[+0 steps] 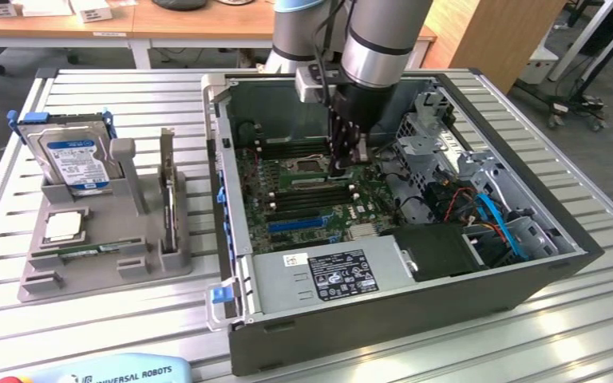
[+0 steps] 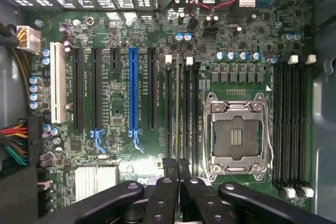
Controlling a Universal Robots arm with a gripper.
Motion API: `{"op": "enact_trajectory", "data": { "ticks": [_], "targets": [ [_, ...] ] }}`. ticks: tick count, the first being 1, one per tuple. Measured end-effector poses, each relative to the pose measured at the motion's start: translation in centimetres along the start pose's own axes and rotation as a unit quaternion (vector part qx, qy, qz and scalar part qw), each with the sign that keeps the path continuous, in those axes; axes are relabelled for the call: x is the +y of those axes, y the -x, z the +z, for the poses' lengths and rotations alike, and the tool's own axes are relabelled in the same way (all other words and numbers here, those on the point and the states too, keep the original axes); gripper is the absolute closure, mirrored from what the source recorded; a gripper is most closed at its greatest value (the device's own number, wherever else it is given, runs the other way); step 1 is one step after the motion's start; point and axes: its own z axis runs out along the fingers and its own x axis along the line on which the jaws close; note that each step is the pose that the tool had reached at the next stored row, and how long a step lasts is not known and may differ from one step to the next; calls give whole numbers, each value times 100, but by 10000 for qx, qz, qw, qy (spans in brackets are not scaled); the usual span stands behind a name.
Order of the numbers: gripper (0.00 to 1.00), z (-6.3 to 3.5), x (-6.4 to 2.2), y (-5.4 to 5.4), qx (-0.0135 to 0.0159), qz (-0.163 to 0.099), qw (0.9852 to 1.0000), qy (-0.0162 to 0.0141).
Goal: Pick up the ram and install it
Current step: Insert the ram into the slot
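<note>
surface (image 1: 605,335): slatted metal, carrying an open computer case (image 1: 392,335); wooden desks (image 1: 179,28) stand behind.
hand (image 2: 176,163): narrow, fingers pressed together, down inside the case, just beside the processor socket (image 2: 236,135).
ram (image 2: 176,114): a thin strip seen edge-on along a memory slot just beside the socket, in line with the fingertips; whether they pinch it I cannot tell.
far slots (image 2: 291,124): black with white clips, flanking the socket's opposite side.
blue slot (image 2: 132,93): beyond the ram, farther from the socket.
holder (image 1: 93,279): grey, outside the case, well apart from the socket toward the exterior view's left, carrying a hard drive (image 1: 73,163) and a square silver chip (image 1: 64,226).
</note>
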Motion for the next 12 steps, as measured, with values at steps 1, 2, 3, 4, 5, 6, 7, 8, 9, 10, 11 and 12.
{"op": "enact_trajectory", "data": {
  "ticks": [1,2,3,4,5,6,7,8,9,10,11,12],
  "targets": [
    [89,10,0,0,0,0,10000,0],
    [89,20,-1,0,0,0,10000,0],
    [89,29,-1,0,0,0,10000,0],
    [89,36,-1,-1,0,0,10000,0],
    [89,44,-2,-1,0,0,10000,0],
    [89,52,-2,-1,0,0,10000,0],
    [89,61,-2,-1,0,0,10000,0],
    [89,70,-3,-1,0,0,10000,0],
    [89,77,-3,-1,0,0,10000,0],
    [89,81,-3,-1,0,0,10000,0],
    [89,81,-3,-1,0,0,10000,0],
    [89,81,-3,-1,1,0,10000,0]
  ]
}}
